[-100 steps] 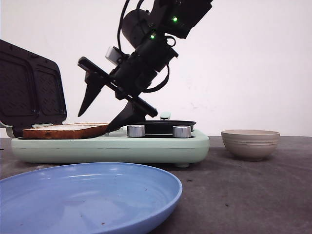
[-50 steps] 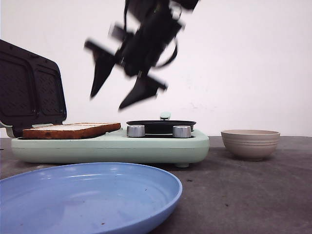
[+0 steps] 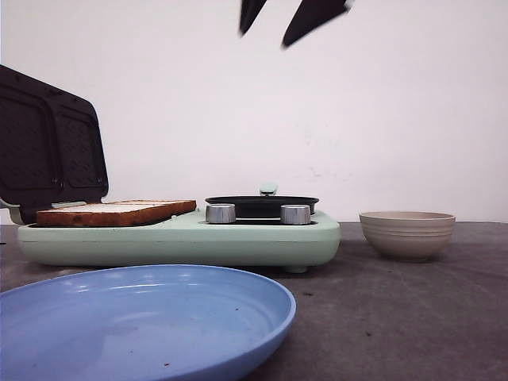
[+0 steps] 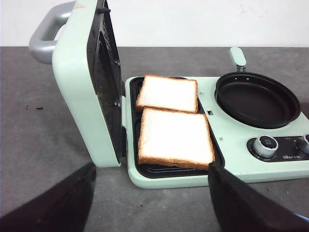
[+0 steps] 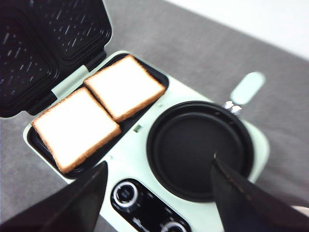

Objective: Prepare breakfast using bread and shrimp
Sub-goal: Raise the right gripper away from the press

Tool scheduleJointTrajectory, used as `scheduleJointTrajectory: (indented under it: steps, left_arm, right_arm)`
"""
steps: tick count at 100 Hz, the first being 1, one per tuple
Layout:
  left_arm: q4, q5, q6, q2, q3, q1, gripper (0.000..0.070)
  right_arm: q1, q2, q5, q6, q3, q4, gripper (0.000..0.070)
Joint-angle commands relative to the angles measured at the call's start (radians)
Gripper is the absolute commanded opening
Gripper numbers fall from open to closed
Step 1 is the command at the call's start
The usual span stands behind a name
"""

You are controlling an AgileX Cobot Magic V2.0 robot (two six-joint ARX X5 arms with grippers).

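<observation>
Over on the left the lid (image 3: 49, 143) of the mint-green breakfast maker (image 3: 182, 238) stands open, and the bread (image 4: 174, 128) lies flat on the dark grill plate — two slices side by side, edges touching, at about nine o'clock from the empty black pan (image 3: 262, 205). The beige bowl (image 3: 408, 234) sits well apart at the pan's three o'clock, its contents hidden by the rim, with the blue plate (image 3: 143, 325) nearest me. Both grippers hang empty with fingers spread wide — the left gripper (image 4: 152, 193) before the bread, the right gripper (image 5: 157, 191) high above the pan.

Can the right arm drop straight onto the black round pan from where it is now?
Probably yes. The right tool hangs open above the black round pan, which looks empty with no lid. The bread slices lie off to one side, and the hinged lid is swung back.
</observation>
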Motion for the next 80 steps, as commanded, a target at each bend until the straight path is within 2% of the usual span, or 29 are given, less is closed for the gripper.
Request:
scheduleJointTrajectory:
  steps: [1, 17, 46, 57, 70, 80]
  left_arm:
    - [0.008, -0.006, -0.001, 0.003, 0.003, 0.0, 0.039]
    - [0.006, -0.006, -0.002, 0.003, 0.003, 0.0, 0.039]
    - [-0.036, -0.006, -0.003, 0.003, 0.004, 0.0, 0.039]
    - [-0.043, -0.005, -0.003, 0.003, 0.004, 0.0, 0.039]
    - [-0.042, -0.004, -0.004, 0.003, 0.004, 0.0, 0.039]
    - [-0.042, -0.002, -0.004, 0.003, 0.004, 0.0, 0.039]
  right_arm:
    - [-0.004, -0.022, 0.008, -0.025, -0.002, -0.002, 0.0415]
    - [-0.029, -0.132, 0.031, -0.025, -0.119, 0.058, 0.0408]
    - [-0.032, -0.42, 0.069, -0.044, -0.536, 0.294, 0.0367]
    - [-0.032, -0.523, 0.054, -0.043, -0.667, 0.361, 0.0367]
    - [-0.032, -0.639, 0.051, 0.001, -0.821, 0.466, 0.0357]
    - [-0.032, -0.703, 0.051, 0.04, -0.912, 0.48, 0.0356]
